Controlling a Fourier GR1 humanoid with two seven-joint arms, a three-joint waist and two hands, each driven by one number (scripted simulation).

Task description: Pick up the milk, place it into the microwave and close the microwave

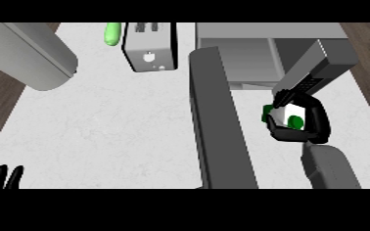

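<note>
Milk sits clamped in the right hand, fingers curled round it, held above the table just in front of the microwave, right of its open door. The carton should go forward into the cavity, clearing the control panel edge on the right, and be set down upright before letting go. Left hand rests open at the lower left edge.

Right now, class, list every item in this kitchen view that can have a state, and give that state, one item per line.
Microwave: open, cavity holds nothing visible.
Microwave door: swung wide open.
Milk carton: held in front of the microwave, not inside.
Right robot hand: curled round the milk carton.
Left robot hand: open, resting at lower left edge.
Toaster: slots empty.
</note>
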